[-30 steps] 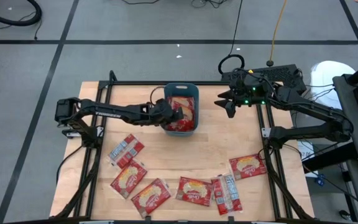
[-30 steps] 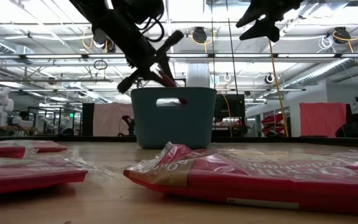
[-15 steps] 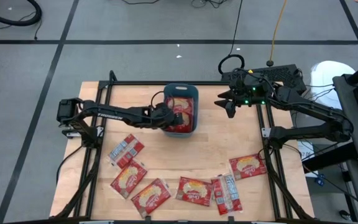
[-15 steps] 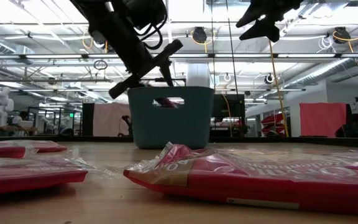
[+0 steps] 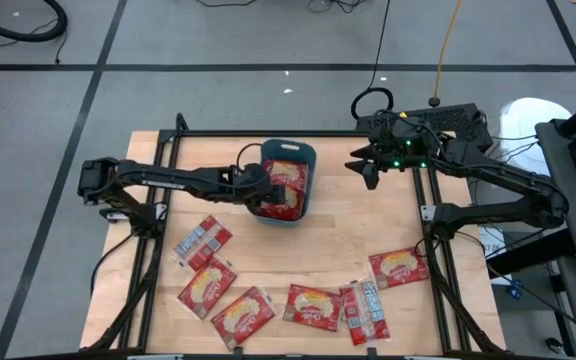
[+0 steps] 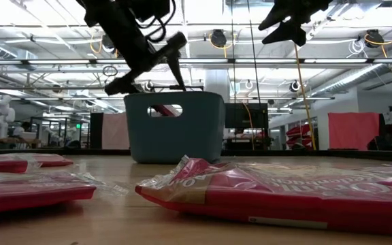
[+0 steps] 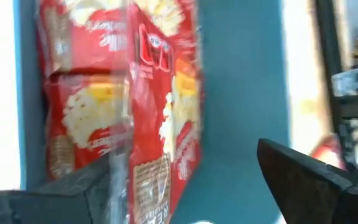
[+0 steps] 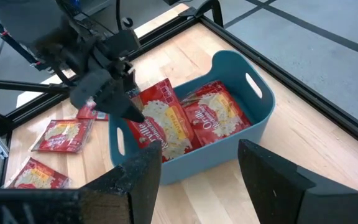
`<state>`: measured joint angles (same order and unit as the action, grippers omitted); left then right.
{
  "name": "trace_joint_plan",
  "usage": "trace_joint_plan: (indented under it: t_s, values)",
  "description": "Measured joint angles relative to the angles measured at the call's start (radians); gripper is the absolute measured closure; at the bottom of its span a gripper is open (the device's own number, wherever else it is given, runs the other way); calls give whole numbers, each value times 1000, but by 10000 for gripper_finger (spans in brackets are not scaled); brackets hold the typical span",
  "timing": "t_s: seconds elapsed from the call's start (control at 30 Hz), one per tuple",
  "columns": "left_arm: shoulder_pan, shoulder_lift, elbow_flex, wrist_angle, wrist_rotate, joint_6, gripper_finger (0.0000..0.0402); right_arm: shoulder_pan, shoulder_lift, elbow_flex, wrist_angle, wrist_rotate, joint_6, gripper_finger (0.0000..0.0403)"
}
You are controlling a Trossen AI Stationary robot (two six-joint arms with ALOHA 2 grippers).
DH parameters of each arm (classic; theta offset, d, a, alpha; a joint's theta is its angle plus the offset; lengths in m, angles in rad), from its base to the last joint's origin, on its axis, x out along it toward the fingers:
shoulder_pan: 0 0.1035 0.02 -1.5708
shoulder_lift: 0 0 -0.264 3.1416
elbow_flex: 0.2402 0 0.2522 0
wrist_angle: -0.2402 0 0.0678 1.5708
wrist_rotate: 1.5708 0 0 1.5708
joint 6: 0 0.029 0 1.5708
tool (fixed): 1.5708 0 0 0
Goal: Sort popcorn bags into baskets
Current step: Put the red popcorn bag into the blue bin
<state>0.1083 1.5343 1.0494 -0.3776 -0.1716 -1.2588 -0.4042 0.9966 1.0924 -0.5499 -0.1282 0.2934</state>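
— Biggest thing first: where do we stand on the bench?

— The teal basket sits at the far middle of it, with several red popcorn bags inside. One bag leans on edge against the near wall instead of lying flat. Six more loose bags lie along the front edge, some showing the silvery back.

— And our arms?

— Our left gripper hangs at the basket's near-left rim, jaws spread wide with nothing between them; the leaning bag is just beside one finger. Our right gripper waits well apart at the far right of the bench, jaws apart and empty.

— So we judge the drop done. How do we get clear of it well?

— We lift the left gripper straight up before swinging away, so neither finger catches the rim or drags the leaning bag out over the wall. The basket looks light enough to slide if we nudge it.

— Then the next pick?

— We take the nearest loose bag at front left, coming down flat, since these thin packets give little edge to pinch.
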Motion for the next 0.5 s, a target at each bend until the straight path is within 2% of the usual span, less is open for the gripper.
trace_joint_plan:
  t_s: [0.23, 0.4, 0.5]
  values:
    - [36, -90, 6, -115, 32, 16, 67, 0, 1, 0, 0, 2, 1, 200]
    - [81, -187, 3, -200, 39, 93, 101, 0, 3, 0, 0, 1, 7, 200]
    - [111, -216, 9, -110, 39, 220, 134, 0, 9, 0, -1, 2, 7, 200]
